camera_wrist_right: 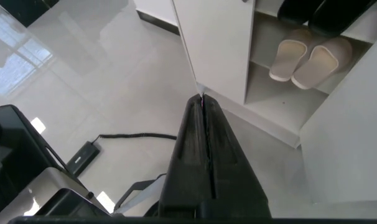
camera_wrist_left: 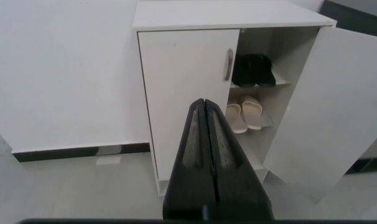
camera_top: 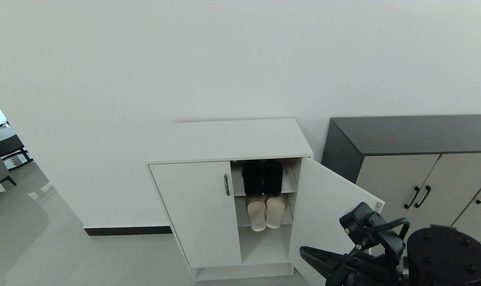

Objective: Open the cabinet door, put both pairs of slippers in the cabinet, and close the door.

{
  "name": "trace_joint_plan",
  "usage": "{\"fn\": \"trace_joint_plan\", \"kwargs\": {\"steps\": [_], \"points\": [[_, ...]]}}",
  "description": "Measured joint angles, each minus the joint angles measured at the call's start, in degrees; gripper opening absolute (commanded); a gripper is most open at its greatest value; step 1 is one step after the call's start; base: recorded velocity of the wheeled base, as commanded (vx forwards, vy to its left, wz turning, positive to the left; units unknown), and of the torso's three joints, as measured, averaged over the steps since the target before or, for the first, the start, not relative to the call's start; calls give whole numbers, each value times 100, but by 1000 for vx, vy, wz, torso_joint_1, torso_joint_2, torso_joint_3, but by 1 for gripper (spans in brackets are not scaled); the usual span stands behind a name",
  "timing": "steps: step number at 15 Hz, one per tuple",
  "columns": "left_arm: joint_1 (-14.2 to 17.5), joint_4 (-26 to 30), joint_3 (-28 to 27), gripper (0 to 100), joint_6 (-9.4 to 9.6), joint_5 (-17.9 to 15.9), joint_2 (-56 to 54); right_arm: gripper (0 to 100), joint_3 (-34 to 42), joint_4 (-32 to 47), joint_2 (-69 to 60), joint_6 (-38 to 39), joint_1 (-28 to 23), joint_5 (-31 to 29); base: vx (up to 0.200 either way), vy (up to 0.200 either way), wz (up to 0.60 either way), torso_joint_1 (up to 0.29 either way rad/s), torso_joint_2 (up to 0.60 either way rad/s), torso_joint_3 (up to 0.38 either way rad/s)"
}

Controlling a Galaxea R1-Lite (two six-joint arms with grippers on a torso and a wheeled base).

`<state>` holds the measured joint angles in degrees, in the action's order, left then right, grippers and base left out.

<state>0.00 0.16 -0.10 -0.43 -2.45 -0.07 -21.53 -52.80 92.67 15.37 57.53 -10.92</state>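
White and plain, the cabinet (camera_top: pixel 232 139) stands with its right door (camera_top: pixel 324 206) swung open and its left door (camera_top: pixel 197 214) shut. Black slippers (camera_top: pixel 262 176) sit on the top shelf (camera_top: pixel 291 187), beige slippers (camera_top: pixel 265 212) on the shelf below (camera_top: pixel 288 219). The left gripper (camera_wrist_left: pixel 204 104) and right gripper (camera_wrist_right: pixel 203 99) are both clenched on nothing, apart from the cabinet.
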Motion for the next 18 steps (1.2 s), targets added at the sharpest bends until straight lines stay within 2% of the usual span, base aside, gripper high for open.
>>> {"fn": "trace_joint_plan", "kwargs": {"steps": [7,10,15,17,18], "points": [[0,2,0,0,0,0,0,0,30,2,-17,-46,24,-5,0,0,0,181,-375,-195],[0,2,0,0,5,0,0,0,191,-106,2,-610,22,-49,0,0,0,31,-50,-26],[0,5,2,0,0,0,0,0,180,-101,118,-642,-262,-68,-200,0,0,13,0,-3],[0,2,0,0,0,27,0,0,166,-101,167,-646,-347,-68,0,0,0,0,0,0],[0,0,0,0,0,29,0,0,141,-93,200,-664,-574,-56,0,0,0,0,0,0]]}}
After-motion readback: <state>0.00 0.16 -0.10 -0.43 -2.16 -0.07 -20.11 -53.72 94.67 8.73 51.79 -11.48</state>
